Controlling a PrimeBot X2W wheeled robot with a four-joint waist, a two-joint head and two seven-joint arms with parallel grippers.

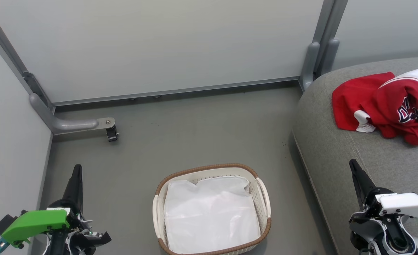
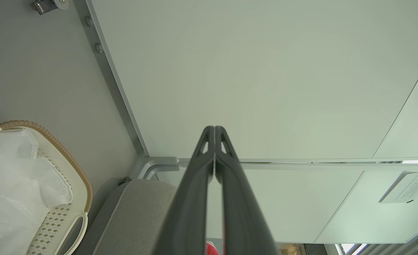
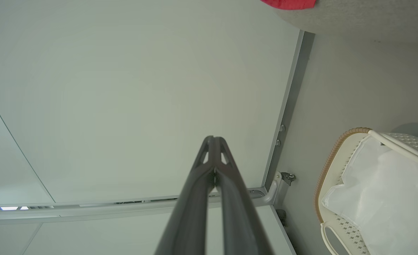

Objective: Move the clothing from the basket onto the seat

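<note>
You will find the clothing [image 1: 371,99] heaped on the seat [image 1: 336,159] to the right of the basket [image 1: 209,167], which holds just a white liner [image 1: 209,212], so both sets of jaws sit clenched and empty either side of the basket, work apparently finished.

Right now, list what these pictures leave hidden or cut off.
Clothing: head view, right edge cuts it off; folds hide part of the logo.
Basket bottom: head view, white liner sheet covers it.
Seat: head view, right and bottom edges cut it off.
</note>
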